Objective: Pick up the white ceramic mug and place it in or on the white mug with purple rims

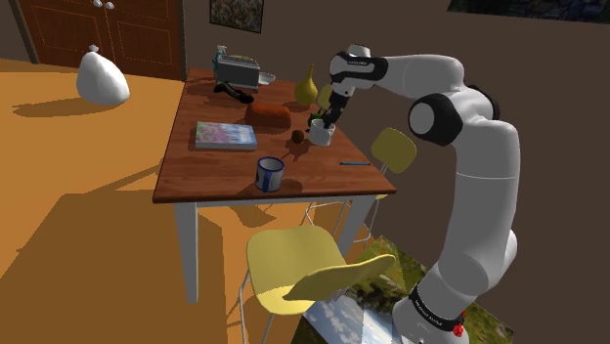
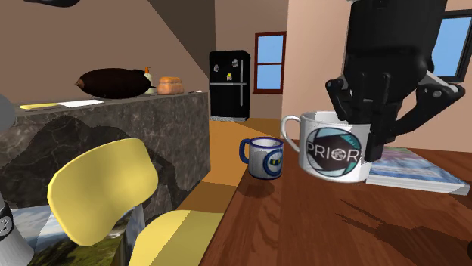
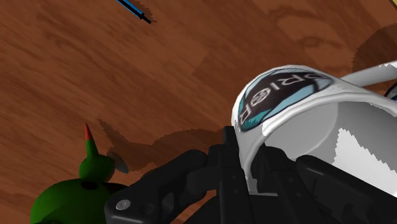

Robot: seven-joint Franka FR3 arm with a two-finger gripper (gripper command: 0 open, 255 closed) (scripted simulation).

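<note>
A white mug with a round "PRIOR" logo (image 2: 333,148) hangs just above the brown table (image 1: 215,166), casting a shadow on the wood below it. My gripper (image 2: 372,125) comes down from above and is shut on the mug's rim; in the wrist view its fingers (image 3: 236,159) clasp the white wall of the mug (image 3: 299,121). In the shoulder view the held mug (image 1: 321,133) is near the table's far right side. The white mug with dark blue-purple rims (image 1: 270,174) stands upright near the table's front edge, also seen beyond the held mug (image 2: 262,157).
On the table lie a book (image 1: 225,135), a bread loaf (image 1: 268,114), a yellow vase (image 1: 307,86), a blue pen (image 1: 354,163) and a small green figure (image 3: 83,191) close to the gripper. Yellow chairs (image 1: 293,264) (image 1: 393,149) stand at the table's front and right.
</note>
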